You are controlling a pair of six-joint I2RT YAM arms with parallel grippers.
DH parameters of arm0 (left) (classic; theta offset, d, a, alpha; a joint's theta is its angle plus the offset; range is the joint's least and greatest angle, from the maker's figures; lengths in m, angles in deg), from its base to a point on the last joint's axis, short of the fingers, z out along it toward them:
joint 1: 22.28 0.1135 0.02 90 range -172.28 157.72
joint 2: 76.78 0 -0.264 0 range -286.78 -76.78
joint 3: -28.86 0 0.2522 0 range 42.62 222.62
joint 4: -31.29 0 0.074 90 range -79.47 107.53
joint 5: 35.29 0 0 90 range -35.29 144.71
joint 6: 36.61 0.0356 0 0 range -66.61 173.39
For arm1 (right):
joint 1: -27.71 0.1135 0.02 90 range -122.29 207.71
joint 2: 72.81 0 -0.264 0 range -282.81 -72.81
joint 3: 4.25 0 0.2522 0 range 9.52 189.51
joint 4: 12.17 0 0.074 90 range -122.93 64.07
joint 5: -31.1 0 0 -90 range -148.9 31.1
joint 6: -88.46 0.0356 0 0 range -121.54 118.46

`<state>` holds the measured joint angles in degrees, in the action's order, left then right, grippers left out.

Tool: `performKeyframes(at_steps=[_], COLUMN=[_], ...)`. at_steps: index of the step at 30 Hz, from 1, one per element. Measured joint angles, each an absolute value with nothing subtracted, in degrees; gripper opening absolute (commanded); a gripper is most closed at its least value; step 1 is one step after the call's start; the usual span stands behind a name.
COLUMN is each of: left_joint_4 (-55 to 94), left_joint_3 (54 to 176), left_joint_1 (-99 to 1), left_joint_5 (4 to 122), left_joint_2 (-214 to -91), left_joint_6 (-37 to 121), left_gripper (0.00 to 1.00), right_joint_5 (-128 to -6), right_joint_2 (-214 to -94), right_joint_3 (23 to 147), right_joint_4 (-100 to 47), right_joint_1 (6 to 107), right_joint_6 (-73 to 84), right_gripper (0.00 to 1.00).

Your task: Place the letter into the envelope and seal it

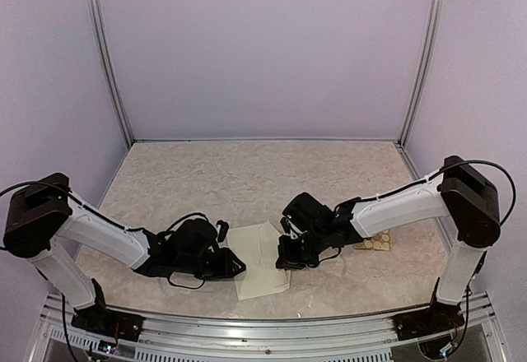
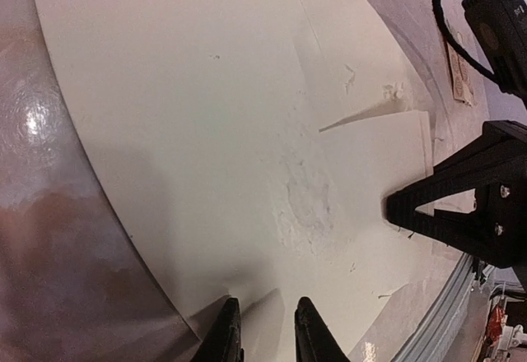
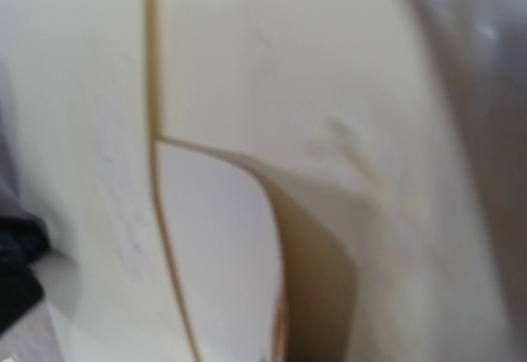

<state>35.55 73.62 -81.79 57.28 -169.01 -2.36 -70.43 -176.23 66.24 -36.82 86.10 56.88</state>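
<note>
The table carries the envelope flat near the middle of its near edge, between the two arms. The right gripper, fingers pressed together, sets its tip on the envelope's right part, probably to pin it down. The left gripper is at the envelope's left edge, fingers narrowly apart with paper between; whether it pinches I cannot tell. A sticker sheet lies toward the right edge, probably for sealing

One envelope, one sticker sheet, two robot arms
</note>
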Motion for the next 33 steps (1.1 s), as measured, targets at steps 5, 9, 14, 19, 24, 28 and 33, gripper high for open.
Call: performKeyframes(at_steps=[5,9,14,19,24,28,33], left_joint_4=[35.8,36.4,37.2,37.9,36.2,32.0,28.8], left_joint_3=[73.6,73.6,73.6,73.6,73.1,71.8,71.1], left_joint_1=[-82.1,-82.2,-82.3,-82.4,-82.8,-82.7,-80.9], left_joint_5=[57.5,58.0,58.5,58.7,57.1,54.2,52.5], left_joint_2=[-169.1,-169.5,-169.9,-170.2,-167.8,-161.2,-153.6], left_joint_6=[-2.3,-2.3,-2.4,-2.4,-2.3,-2.0,-2.2], left_gripper=[0.21,0.21,0.21,0.26,0.42,0.51,0.57], right_joint_5=[-71.9,-73.2,-75.3,-76.5,-75.4,-74.0,-70.7], right_joint_2=[-178.7,-179.0,-179.6,-179.7,-177.8,-174.1,-169.5], right_joint_3=[67.7,68.0,67.9,66.9,63.5,62.0,62.7], right_joint_4=[-36.7,-36.0,-33.2,-30.2,-27.9,-27.7,-29.8], right_joint_1=[86.1,86.1,86.1,86.1,86.2,86.2,86.2], right_joint_6=[56.2,56.0,56.0,56.7,57.6,57.1,56.3], right_gripper=[0.00,0.00,0.00,0.00,0.00,0.00,0.00])
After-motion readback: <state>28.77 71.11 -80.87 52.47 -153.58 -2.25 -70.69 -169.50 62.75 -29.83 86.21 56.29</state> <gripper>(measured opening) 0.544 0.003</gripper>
